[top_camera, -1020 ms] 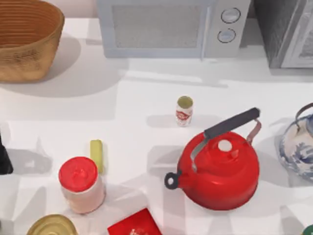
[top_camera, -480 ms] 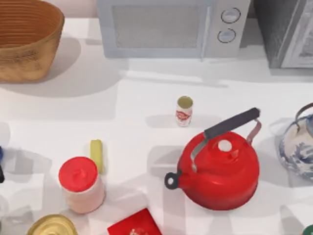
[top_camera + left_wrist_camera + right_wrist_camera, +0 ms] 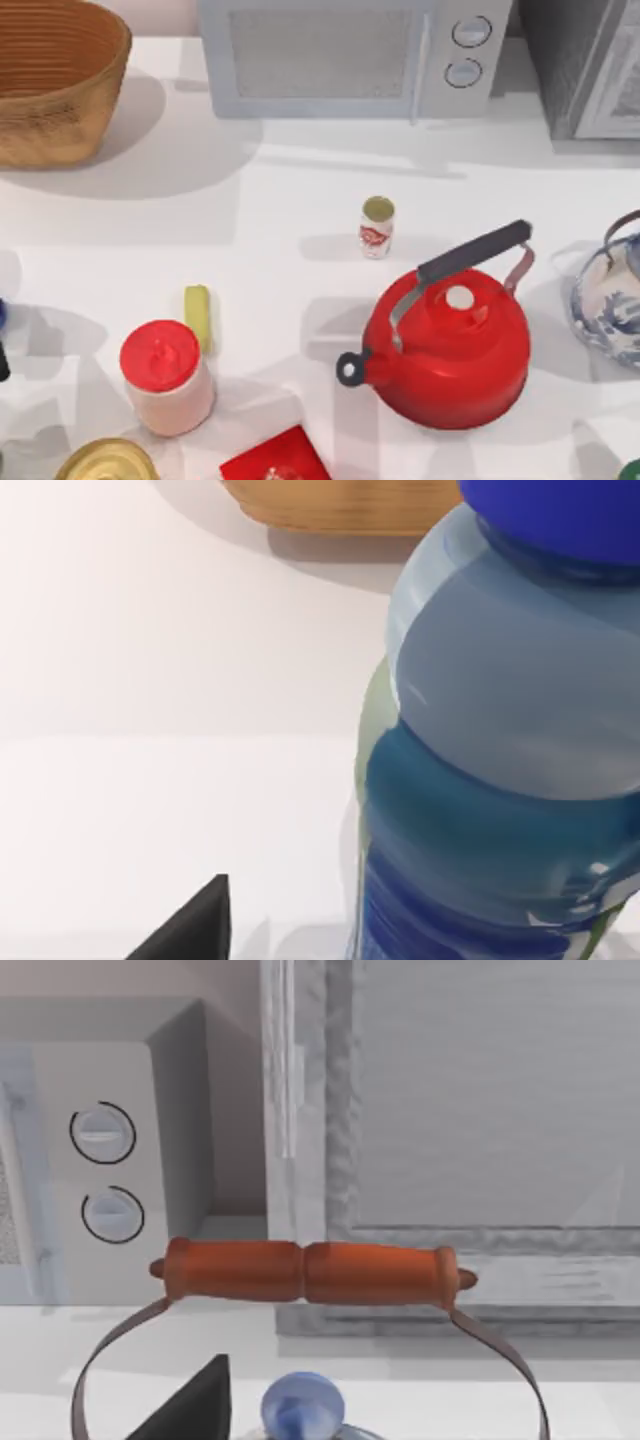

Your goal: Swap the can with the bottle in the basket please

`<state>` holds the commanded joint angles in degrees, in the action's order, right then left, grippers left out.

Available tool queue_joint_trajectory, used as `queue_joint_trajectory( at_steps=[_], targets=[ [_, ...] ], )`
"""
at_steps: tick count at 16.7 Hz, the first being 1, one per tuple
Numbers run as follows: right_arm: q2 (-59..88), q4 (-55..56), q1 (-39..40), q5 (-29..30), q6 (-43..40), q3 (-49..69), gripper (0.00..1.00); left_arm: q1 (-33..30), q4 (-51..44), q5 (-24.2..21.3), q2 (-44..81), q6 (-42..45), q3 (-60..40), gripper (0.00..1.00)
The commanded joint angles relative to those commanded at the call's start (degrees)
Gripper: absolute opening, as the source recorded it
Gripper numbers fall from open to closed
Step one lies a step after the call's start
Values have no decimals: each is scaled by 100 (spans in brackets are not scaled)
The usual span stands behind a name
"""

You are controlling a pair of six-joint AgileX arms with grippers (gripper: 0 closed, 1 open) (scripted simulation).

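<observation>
The can (image 3: pixel 105 462), gold-topped with rings, stands at the table's front left edge, partly cut off. The bottle (image 3: pixel 377 227), small and white with a red label and olive cap, stands upright mid-table behind the red kettle. The wicker basket (image 3: pixel 55 85) sits at the back left, and its base (image 3: pixel 340 505) shows in the left wrist view. My left gripper (image 3: pixel 190 930) is at the table's left edge, close beside a large clear bottle with a blue cap (image 3: pixel 500 730). My right gripper (image 3: pixel 190 1410) hangs over a teapot at the right edge.
A red kettle (image 3: pixel 447 345) stands right of centre. Beside the can are a red-lidded jar (image 3: pixel 165 375), a yellow-green stick (image 3: pixel 198 318) and a red box (image 3: pixel 275 458). A blue-and-white teapot (image 3: pixel 610 300) is at the right, its handle (image 3: pixel 310 1270) near my right wrist. A microwave (image 3: pixel 340 55) lines the back.
My left arm has drawn back toward the left edge of the top view, leaving only a sliver in sight. Nothing on the table has moved.
</observation>
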<state>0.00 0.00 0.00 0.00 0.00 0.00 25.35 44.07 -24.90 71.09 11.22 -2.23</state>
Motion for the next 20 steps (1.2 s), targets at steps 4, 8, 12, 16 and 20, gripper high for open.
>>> queue_joint_trajectory(
  at_steps=[4, 8, 12, 16, 20],
  targets=[
    [0, 0, 0, 0, 0, 0, 100, -204, 250, 197, 372, -102, -201, 100],
    [0, 0, 0, 0, 0, 0, 100, -553, 949, 500, 1385, -241, -570, 100],
    [0, 0, 0, 0, 0, 0, 100, -719, 1711, 635, 2424, -298, -835, 100],
    [0, 0, 0, 0, 0, 0, 100, -731, 1984, 637, 2747, -301, -882, 100],
    [0, 0, 0, 0, 0, 0, 100, -731, 1984, 637, 2747, -301, -882, 92]
  ],
)
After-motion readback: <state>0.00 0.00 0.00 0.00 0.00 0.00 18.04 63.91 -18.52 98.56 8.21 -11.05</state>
